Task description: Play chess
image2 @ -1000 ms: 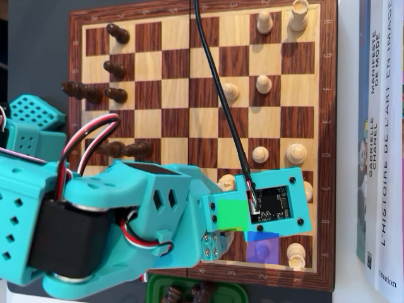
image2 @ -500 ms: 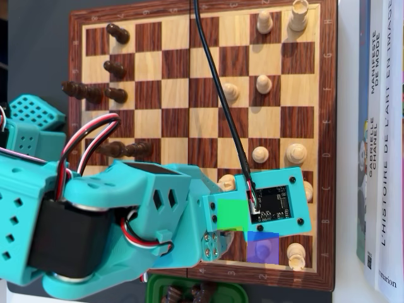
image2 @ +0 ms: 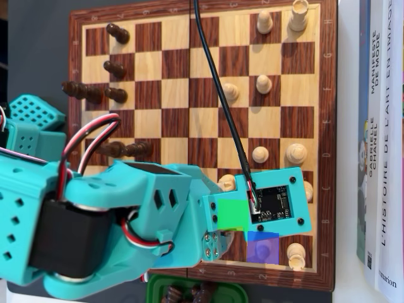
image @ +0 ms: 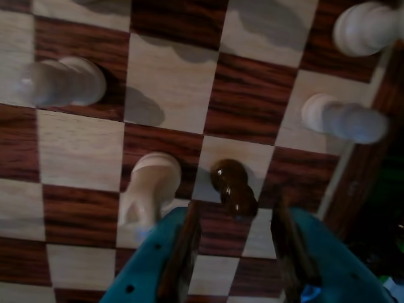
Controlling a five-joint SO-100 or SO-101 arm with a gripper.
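Dark captured pieces (image2: 189, 293) sit in green tub (image2: 154, 289); gripper (image: 237, 237) gapes empty around dark pawn (image: 232, 187).

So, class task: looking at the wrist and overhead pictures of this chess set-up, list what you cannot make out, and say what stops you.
- Dark pawn: seen in the wrist view; in the overhead view the arm covers it.
- End effector: fingertips hidden under the arm in the overhead view.
- White pieces at the wrist view's edges, e.g.: too blurred to identify.
- Green container: cut off by the overhead view's bottom edge.
- Books: cut by the right edge.
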